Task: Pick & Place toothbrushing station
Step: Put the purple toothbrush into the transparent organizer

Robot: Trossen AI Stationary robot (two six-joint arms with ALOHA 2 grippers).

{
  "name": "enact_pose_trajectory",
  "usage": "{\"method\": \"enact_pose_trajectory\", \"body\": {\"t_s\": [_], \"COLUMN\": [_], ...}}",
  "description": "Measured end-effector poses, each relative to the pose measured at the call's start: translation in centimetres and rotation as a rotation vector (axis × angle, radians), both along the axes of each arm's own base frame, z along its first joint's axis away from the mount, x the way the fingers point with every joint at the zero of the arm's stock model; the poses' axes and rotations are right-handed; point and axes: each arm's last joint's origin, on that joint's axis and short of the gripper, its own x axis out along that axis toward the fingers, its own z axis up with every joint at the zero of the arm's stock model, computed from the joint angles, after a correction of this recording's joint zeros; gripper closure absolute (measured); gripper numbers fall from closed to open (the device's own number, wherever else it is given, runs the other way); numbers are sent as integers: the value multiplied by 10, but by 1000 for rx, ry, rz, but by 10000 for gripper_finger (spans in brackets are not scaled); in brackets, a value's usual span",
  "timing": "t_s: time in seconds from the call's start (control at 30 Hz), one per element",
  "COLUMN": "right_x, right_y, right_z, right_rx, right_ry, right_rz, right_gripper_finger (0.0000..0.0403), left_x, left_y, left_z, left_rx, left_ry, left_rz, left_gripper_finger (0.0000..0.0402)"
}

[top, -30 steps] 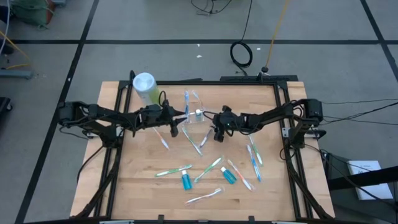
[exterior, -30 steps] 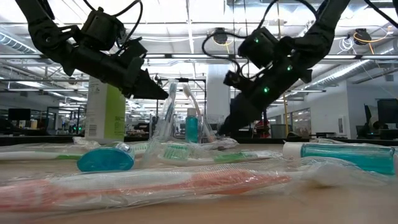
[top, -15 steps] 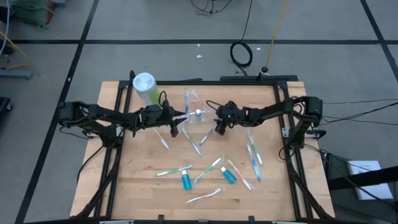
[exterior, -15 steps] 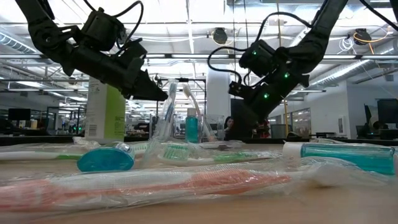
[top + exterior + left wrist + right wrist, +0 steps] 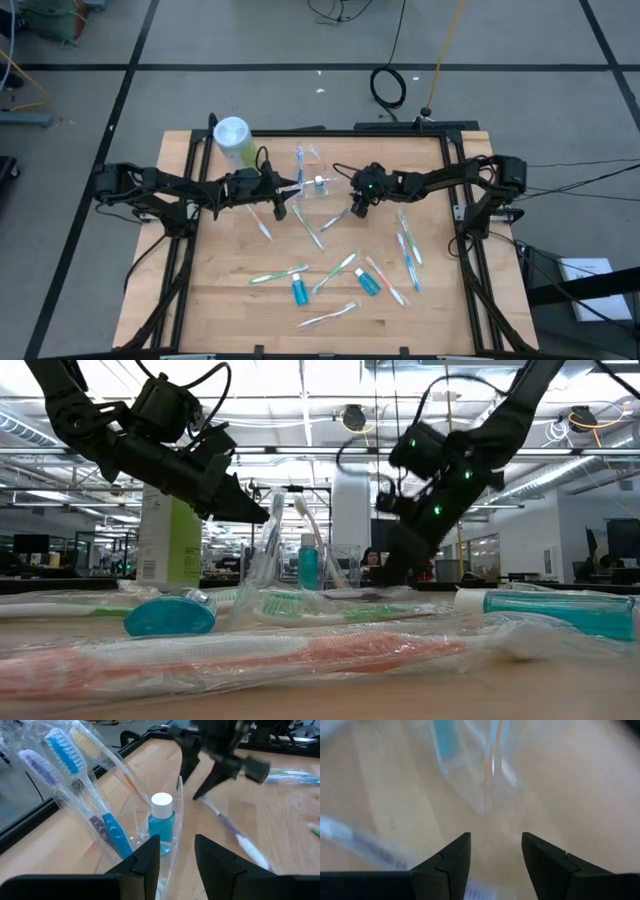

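Three blue tubes point(image 5: 297, 291), one canister point(image 5: 233, 140)

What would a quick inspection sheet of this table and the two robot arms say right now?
Surface: wooden table with a black frame.
Job's things: clear holder upright, with wrapped toothbrushes and a blue white-capped tube inside.
Clutter: loose toothbrushes and small tubes scattered over the near half; green canister at the far left corner.
Grippers: left gripper straddles the holder's rim, whether pressing it unclear; right gripper open, empty, beside the holder.
Cables: coiled black cable on the floor.
Surroundings: grey floor with dark lines.
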Motion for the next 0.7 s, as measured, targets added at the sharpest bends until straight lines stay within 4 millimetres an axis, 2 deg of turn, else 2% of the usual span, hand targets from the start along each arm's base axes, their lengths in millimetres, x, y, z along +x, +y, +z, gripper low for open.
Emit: {"method": "enact_pose_trajectory", "body": {"t_s": [0.17,0.3,0.47,0.7], "right_x": [-8,-12,-10,-6], "right_y": [11,24,31,23], "right_z": [32,42,33,5], "right_rx": [-45,-24,-128,-121], "right_ry": [-33,-39,30,141], "right_rz": [104,349,555,578], "right_gripper_finger": [234,234,234,234], "left_x": [0,0,0,0], "left_y": [0,0,0,0], "left_z": [-1,-1,-1,-1], "left_rx": [8,-4,-5,19], "left_ry": [11,15,14,20], "left_rz": [-3,1,1,-7], "left_gripper_finger": [275,275,275,275]}}
